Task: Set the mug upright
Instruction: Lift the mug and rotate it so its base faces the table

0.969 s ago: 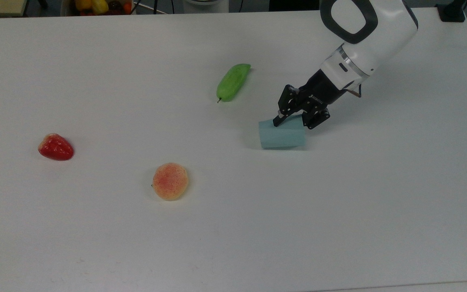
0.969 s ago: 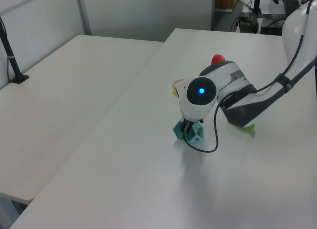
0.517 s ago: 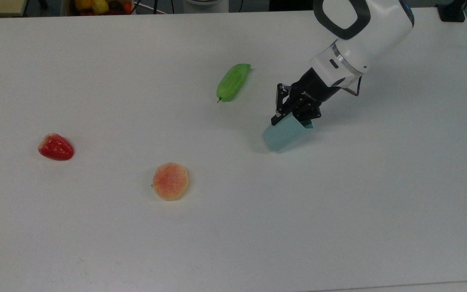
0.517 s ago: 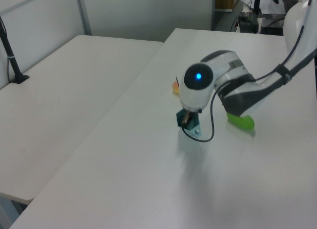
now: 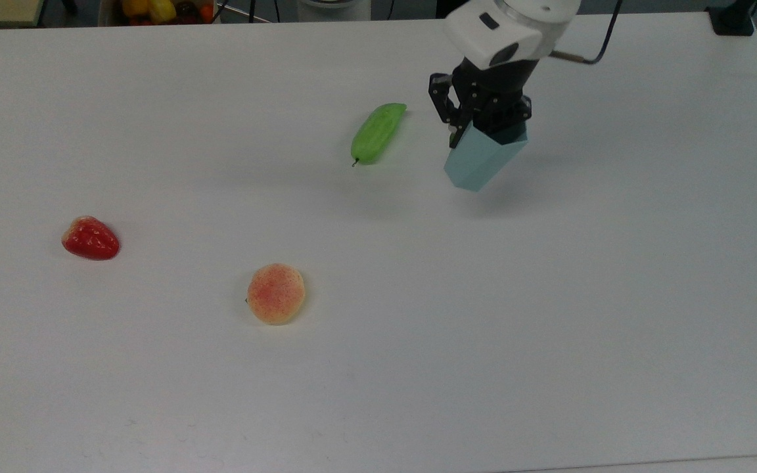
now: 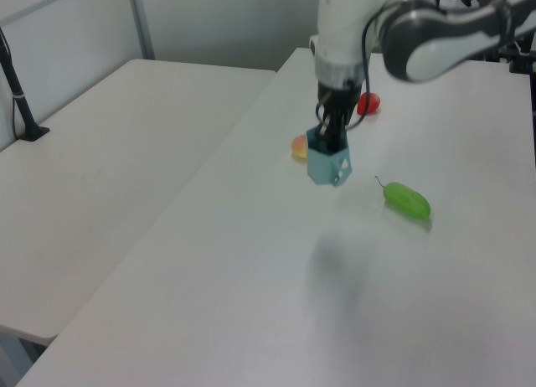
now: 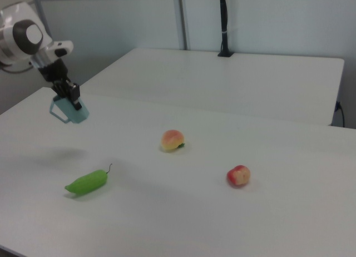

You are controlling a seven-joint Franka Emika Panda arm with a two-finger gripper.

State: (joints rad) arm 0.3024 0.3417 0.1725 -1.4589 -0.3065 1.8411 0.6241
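White table [image 5: 549, 328] fills scene, 2nd white table alongside [image 6: 100, 152]. Panda arm [image 6: 435, 35] reaches down over far side in top view. Gripper [image 5: 483, 128] clamped on rim of mug [image 5: 480, 161]; one finger looks inside the cup. Mug lifted clear of tabletop, rim up, base down, slightly tilted; side loop visible in right view. Green cucumber-like veg [image 5: 377, 133] just beside mug on top view's left. Peach [image 5: 276, 293] and strawberry [image 5: 91, 238] well apart from mug.
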